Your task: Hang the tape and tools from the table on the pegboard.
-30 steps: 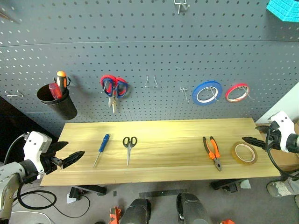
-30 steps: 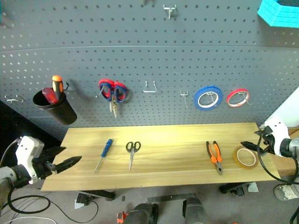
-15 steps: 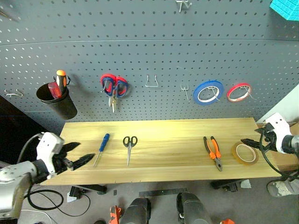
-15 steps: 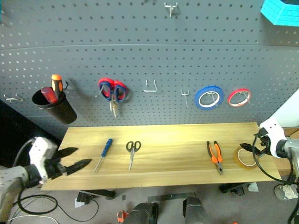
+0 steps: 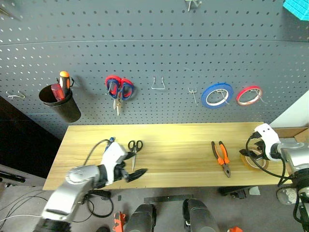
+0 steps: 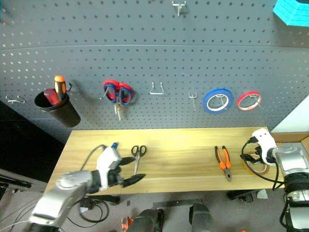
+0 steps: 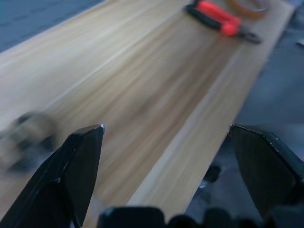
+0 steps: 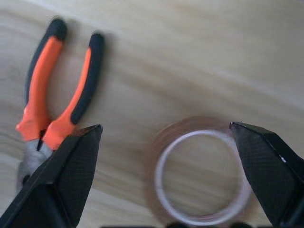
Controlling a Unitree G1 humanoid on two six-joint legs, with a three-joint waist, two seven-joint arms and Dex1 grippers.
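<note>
Both arms are silver-grey with white wrist housings and looping black cables; the left gripper (image 5: pixel 134 168) and right gripper (image 8: pixel 168 183) have pointed black fingers.

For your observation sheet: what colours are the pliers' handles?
Orange and black; the pliers show best in the right wrist view.

No readable text, labels, brands or numbers anywhere: none on pegboard (image 5: pixel 154 48), worktop (image 5: pixel 174 150) or tools.
</note>
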